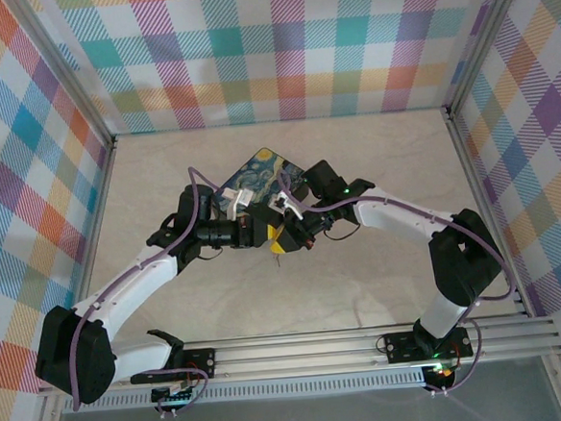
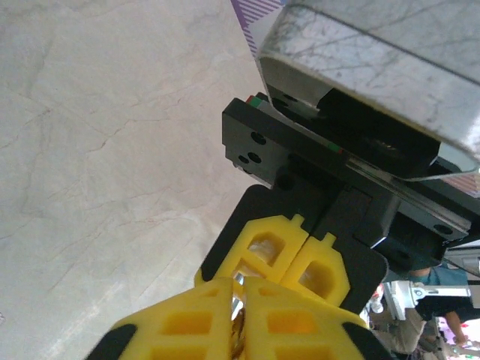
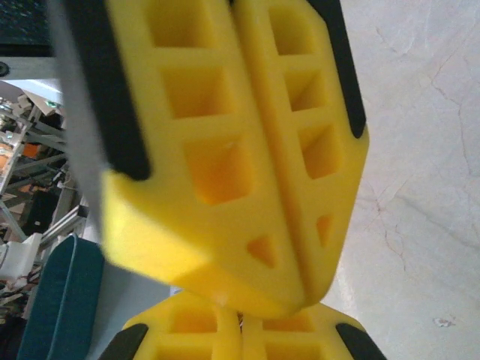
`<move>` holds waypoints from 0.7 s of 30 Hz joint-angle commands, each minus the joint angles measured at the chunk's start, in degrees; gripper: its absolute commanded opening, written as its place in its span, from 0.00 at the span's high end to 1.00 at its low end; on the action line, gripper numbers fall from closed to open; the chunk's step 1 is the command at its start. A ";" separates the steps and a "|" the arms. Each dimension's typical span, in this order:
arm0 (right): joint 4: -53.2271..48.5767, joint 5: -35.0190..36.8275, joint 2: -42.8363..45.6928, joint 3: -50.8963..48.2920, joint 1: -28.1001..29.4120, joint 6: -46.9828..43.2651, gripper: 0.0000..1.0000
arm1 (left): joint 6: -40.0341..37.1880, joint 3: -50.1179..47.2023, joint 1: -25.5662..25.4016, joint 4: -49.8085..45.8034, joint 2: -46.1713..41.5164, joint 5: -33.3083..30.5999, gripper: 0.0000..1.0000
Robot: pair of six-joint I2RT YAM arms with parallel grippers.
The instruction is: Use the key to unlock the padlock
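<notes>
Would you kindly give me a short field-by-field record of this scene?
left gripper: shut, pinching a thin pale metal sliver, likely the key
right gripper: shut, tips close against the left gripper's tips; what it holds is hidden
box: dark, night-sky print, lying on the table just beyond both grippers
table: pale marbled surface

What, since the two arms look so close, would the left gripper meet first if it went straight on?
Most likely the right gripper: its yellow tips sit directly ahead of the left gripper, nearly touching, though depth is unclear.
</notes>
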State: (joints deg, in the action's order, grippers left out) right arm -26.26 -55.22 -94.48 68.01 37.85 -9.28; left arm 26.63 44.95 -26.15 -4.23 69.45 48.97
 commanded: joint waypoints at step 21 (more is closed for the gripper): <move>27.54 9.42 9.04 -11.38 -5.85 33.71 0.53 | 17.35 -0.63 0.14 6.58 3.85 -18.94 1.00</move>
State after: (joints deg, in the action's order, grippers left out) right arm -12.25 -51.94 -87.70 58.63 32.01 8.95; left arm 40.01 43.72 -26.15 -0.58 72.97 33.52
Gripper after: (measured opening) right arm 0.475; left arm 0.040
